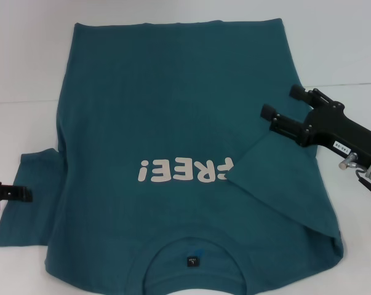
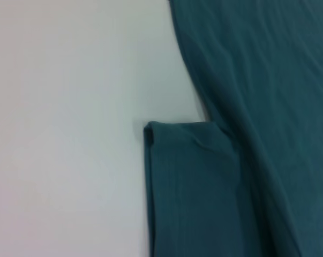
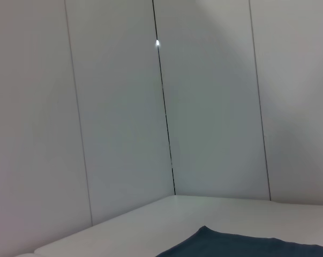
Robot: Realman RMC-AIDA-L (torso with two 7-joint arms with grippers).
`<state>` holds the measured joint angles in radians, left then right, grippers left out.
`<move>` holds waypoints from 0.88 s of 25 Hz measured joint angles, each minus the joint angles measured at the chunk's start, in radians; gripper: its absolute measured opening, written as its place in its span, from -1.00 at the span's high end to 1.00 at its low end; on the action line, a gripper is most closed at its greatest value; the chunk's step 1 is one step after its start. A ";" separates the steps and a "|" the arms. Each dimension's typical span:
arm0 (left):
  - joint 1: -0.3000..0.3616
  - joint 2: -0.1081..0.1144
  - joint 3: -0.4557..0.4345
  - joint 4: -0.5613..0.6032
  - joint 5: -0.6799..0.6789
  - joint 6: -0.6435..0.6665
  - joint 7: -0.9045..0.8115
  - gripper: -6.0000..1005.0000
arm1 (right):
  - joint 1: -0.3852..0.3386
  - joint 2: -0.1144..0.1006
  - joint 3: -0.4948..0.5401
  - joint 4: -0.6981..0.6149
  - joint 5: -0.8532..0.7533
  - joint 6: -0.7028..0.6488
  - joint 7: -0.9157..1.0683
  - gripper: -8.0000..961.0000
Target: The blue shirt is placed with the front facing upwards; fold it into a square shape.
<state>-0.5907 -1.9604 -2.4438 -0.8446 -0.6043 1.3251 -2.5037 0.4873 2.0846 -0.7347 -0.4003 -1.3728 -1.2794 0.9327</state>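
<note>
Blue shirt (image 1: 173, 123) collar cut off; right sleeve folded in (covers "F").

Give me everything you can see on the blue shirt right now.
The blue shirt is dark teal, soft knit, lying front up on the white table, collar nearest the robot, white lettering upside down. Its right sleeve is folded inward over the chest, covering the first letter; the right pincer is open just above that fold. The left sleeve lies flat, the left pincer at its edge.

Matt teal cloth shirt (image 1: 173, 110), smooth white lettering (image 1: 184, 169), smooth matt white table (image 1: 25, 61), matt black plastic right gripper (image 1: 285, 108)
</note>
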 joint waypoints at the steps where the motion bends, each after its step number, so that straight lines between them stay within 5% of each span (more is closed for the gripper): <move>1: 0.000 0.000 0.000 0.005 0.000 -0.006 0.000 -0.65 | 0.000 0.000 0.000 0.000 0.000 0.000 0.000 -0.92; 22: 0.000 -0.005 0.003 0.062 0.003 -0.096 -0.002 -0.62 | -0.004 0.000 0.000 0.000 0.002 0.003 0.000 -0.92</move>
<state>-0.5911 -1.9650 -2.4404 -0.7824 -0.6012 1.2292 -2.5060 0.4832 2.0846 -0.7342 -0.4003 -1.3710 -1.2762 0.9327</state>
